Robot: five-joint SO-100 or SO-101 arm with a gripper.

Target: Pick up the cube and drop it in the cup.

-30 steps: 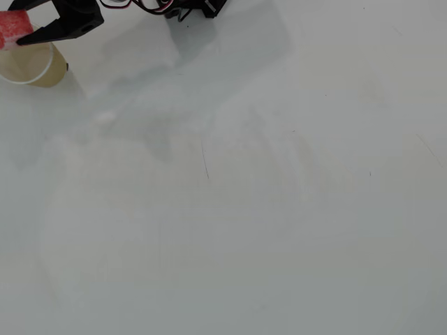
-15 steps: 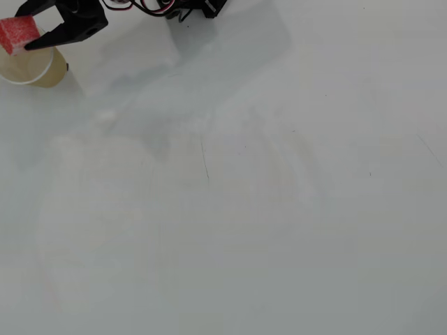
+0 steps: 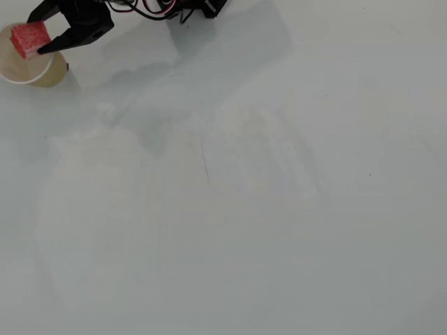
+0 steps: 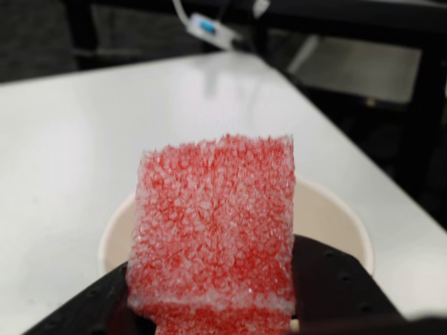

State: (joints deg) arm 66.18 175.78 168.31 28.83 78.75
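The gripper (image 3: 36, 33) stays clamped on the cube (image 3: 28, 39), holding it directly above the cup's (image 3: 31, 72) open mouth at the table's (image 3: 244, 209) corner so a release should drop it inside

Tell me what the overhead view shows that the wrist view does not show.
Only the overhead view shows the wide bare table, the red and black wires behind the arm, and both black fingers of the claw. Only the wrist view shows the cube's foamy, speckled surface and the dark room beyond the table edge. Both show the red cube held above the paper cup.
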